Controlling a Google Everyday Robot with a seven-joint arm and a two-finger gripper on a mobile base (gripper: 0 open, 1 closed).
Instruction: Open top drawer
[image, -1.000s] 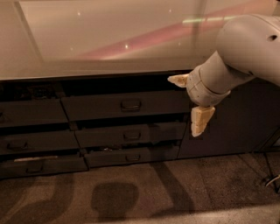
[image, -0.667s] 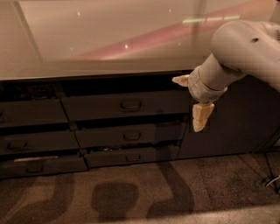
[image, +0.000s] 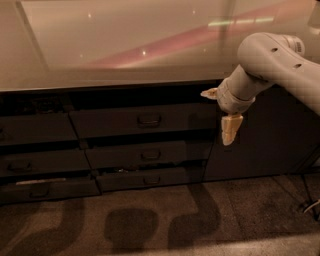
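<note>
I'm in the approach: my end effector, fingers apart and empty, hangs at the right end of the top drawer; next I must reach left to its handle and grip.

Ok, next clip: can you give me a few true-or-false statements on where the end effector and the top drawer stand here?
1. The end effector grips the handle of the top drawer. False: it hangs open near the drawer's right end, away from the handle, holding nothing.
2. The arm enters from the picture's right. True.
3. The handle sits at the centre of the drawer front. True.
4. The top drawer is the lowest front in its stack. False: two shallower fronts lie below it.
</note>
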